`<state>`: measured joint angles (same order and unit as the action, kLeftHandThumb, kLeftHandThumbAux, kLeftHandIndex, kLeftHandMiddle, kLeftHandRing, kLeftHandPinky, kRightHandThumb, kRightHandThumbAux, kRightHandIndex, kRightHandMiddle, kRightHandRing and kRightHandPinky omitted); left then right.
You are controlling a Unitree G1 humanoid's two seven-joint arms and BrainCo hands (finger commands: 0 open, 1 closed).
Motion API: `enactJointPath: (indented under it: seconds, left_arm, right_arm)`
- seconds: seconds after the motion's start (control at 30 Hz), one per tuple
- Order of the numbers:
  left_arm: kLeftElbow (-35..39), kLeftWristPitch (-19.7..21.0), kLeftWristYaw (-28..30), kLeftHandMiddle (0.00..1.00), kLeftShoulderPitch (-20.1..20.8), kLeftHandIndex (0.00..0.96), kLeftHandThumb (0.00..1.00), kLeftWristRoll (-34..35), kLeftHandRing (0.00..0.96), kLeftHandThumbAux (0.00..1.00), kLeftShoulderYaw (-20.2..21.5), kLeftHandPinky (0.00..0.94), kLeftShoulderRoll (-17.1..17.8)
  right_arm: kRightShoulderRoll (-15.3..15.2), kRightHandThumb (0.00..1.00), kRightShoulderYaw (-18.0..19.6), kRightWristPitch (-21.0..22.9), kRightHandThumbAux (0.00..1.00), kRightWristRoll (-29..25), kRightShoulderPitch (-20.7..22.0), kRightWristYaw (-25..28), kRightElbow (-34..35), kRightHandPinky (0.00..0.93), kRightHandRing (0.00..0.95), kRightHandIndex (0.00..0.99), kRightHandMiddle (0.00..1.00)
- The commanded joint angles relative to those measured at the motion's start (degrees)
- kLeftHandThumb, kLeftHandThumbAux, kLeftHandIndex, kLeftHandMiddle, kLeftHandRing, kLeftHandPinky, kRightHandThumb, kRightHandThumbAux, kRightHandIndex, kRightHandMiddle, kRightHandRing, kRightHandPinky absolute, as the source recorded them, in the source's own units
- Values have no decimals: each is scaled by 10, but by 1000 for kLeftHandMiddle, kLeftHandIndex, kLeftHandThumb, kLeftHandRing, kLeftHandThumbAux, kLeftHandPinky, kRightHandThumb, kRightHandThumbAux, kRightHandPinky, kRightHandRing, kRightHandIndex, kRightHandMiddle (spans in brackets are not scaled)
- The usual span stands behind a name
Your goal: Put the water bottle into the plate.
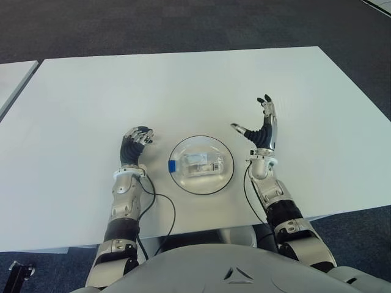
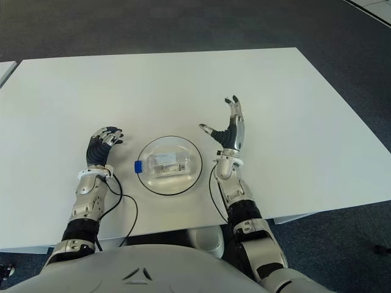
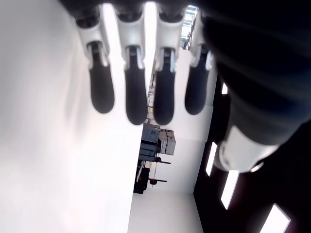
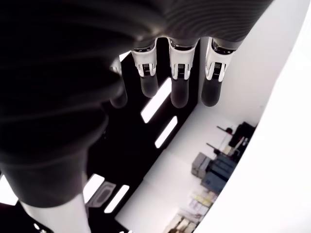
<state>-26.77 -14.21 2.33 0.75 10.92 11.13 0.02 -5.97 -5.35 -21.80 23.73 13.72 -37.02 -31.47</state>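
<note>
The clear water bottle [image 1: 201,163] lies on its side inside the round glass plate [image 1: 211,145], its blue cap [image 1: 172,166] pointing left over the rim. Neither hand touches it. My left hand [image 1: 137,139] is just left of the plate, fingers [image 3: 135,97] loosely bent and holding nothing. To the right of the plate my right hand [image 1: 256,125] is raised upright with its palm facing the plate. Its fingers [image 4: 180,87] are spread and nothing is in them.
The white table [image 1: 183,85] stretches wide behind the plate and to both sides. A second table's corner [image 1: 12,76] shows at the far left. Dark carpet [image 1: 183,24] lies beyond the table. A black cable [image 1: 162,213] runs along my left forearm near the front edge.
</note>
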Motion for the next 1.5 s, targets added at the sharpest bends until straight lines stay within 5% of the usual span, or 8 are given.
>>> enactJointPath:
  seconds: [0.03,0.4,0.53,0.67,1.03,1.5]
  left_arm:
    - [-29,54,-5,417,-34,417,701,5,433,721,2,438,-10]
    - [-28,57,-9,415,-34,418,702,3,433,721,1,443,-9]
    - [-30,57,-9,420,-34,418,702,4,437,721,2,442,-9]
    - [-32,56,-9,420,-33,418,701,4,437,721,4,442,-9]
    - [-38,51,-7,422,-30,418,701,5,438,721,6,444,-9]
    - [-38,51,-4,420,-32,417,700,4,437,721,5,443,-8]
  right_arm:
    - [20,597,33,-22,947,-91,8,70,-38,292,251,260,286]
    - [28,518,76,5,997,-208,-1,223,-50,402,357,346,376]
    - [29,669,85,22,790,-234,-6,268,-45,460,415,402,416]
    - [28,696,87,54,749,-247,-14,303,-29,490,454,415,442]
    - [23,701,96,116,732,-265,-22,361,-11,593,563,428,560]
    - [33,705,114,117,729,-280,-21,386,-43,648,638,434,629]
